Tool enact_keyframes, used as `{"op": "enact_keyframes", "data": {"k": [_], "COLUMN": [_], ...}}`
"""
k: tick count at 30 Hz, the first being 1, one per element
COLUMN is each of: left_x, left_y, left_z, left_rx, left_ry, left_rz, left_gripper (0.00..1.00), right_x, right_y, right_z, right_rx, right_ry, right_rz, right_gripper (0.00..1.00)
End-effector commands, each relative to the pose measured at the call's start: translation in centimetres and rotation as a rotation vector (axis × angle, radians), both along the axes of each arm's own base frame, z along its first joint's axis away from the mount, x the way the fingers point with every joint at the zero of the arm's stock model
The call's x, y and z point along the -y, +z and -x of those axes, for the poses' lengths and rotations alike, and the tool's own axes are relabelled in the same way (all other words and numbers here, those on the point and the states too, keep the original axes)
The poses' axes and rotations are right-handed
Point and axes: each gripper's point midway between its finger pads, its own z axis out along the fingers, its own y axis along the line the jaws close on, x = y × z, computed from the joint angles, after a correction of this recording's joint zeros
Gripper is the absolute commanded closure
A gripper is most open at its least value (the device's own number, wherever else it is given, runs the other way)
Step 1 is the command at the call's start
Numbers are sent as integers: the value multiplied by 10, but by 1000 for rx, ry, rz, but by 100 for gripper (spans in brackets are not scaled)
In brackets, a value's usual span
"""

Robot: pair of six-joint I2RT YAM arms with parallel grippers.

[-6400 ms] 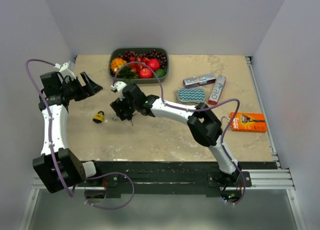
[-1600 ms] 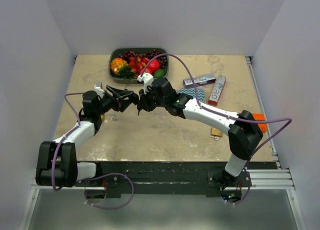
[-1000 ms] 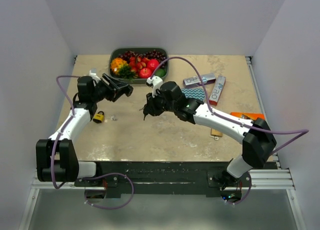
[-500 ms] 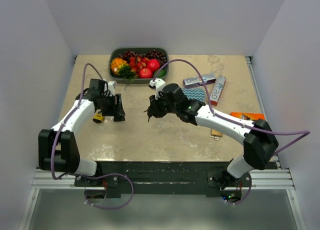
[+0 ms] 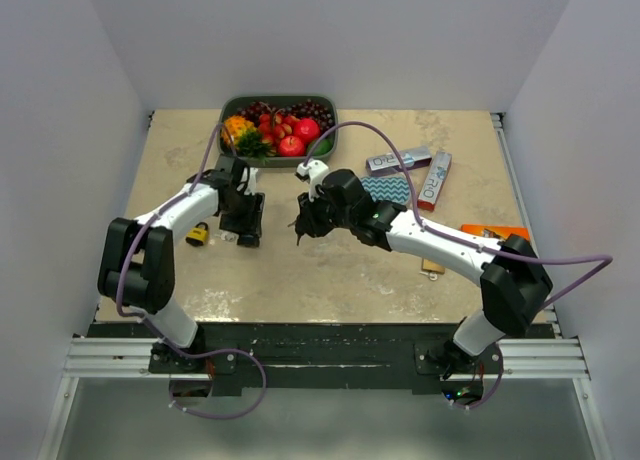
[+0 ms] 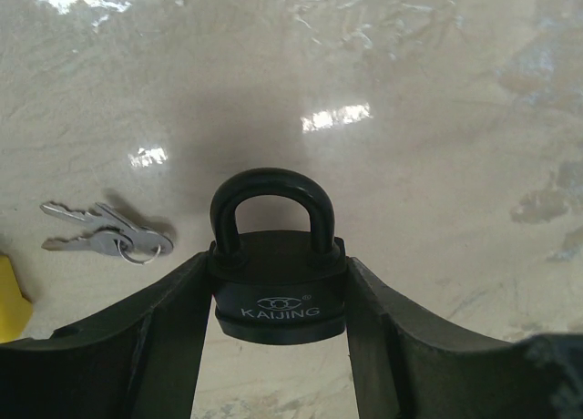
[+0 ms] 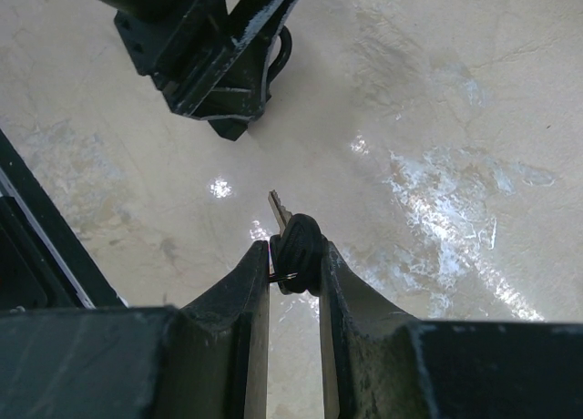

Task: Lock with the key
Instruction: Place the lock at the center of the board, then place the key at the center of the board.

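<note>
The black KAIJING padlock sits upright, shackle up, clamped by its body between the fingers of the left gripper, low over the marble-patterned table. Near it, the right gripper pinches a black-headed key, blade pointing towards the padlock. Spare keys on a ring and a yellow padlock lie beside them.

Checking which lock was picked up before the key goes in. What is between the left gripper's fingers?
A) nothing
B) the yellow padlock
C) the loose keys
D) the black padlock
D: the left wrist view shows the black padlock clamped in the left gripper, while the yellow padlock and loose keys lie on the table.
</note>
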Motion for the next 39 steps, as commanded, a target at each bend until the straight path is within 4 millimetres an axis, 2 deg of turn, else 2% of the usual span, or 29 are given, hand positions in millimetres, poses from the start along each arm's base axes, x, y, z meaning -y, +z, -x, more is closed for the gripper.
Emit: {"op": "enact_keyframes", "data": {"k": [1,8,11,12,14,15,17,18,19,20,24,27,28,29,31,32,33,34,35,37,38,39], "left_x": [-1,3,2,2,2,3,4,5,5,5,9,6,3,-11,-21,-42,-42,-53,-68,-72,-78,-80], "left_y": [7,-10,-14,-13,-10,-8,-1,2,5,13,28,45,60,68,97,106,117,134,141,163,170,175], "left_z": [-30,-29,-29,-30,-32,-32,-34,-34,-34,-35,-31,-32,-36,-40,-47,-52,-53,-56,-56,-53,-52,-50], "left_rx": [50,9,0,4,9,10,25,31,38,56,73,93,128,136,186,206,223,269,292,360,384,404], "left_ry": [59,79,93,94,91,86,76,70,66,61,36,36,46,86,105,161,149,165,201,203,220,221], "left_rz": [-28,-58,-63,-67,-65,-57,-51,-45,-46,-39,10,43,62,77,164,183,227,238,242,275,291,302], "left_gripper": [100,100,92,79,68,58,49,38,32,24,1,1,1,1,1,1,1,1,1,1,1,1], "right_x": [-6,-9,-12,-12,-15,-16,-19,-19,-21,-22,-25,-27,-27,-30,-36,-40,-43,-46,-52,-60,-63,-67], "right_y": [12,7,5,4,4,0,-1,-4,-3,-3,-8,-9,-13,-11,-19,-21,-24,-27,-38,-45,-59,-58], "right_z": [-8,-11,-13,-15,-16,-17,-19,-21,-21,-22,-24,-26,-26,-29,-31,-30,-31,-31,-30,-28,-28,-31], "right_rx": [49,43,44,43,43,38,37,35,35,35,29,29,25,35,24,13,7,2,-6,-8,-28,-31], "right_ry": [-2,-4,-6,-9,-8,-8,-8,-13,-10,-11,-11,-13,-12,-12,-5,5,9,14,25,40,40,38], "right_rz": [-43,-42,-43,-41,-43,-42,-46,-42,-43,-45,-40,-44,-38,-49,-48,-57,-57,-57,-45,-44,-26,-32], "right_gripper": [100,100,100,100,100,100,100,100,100,100,100,100,100,100,100,100,100,100,100,100,100,100]}}
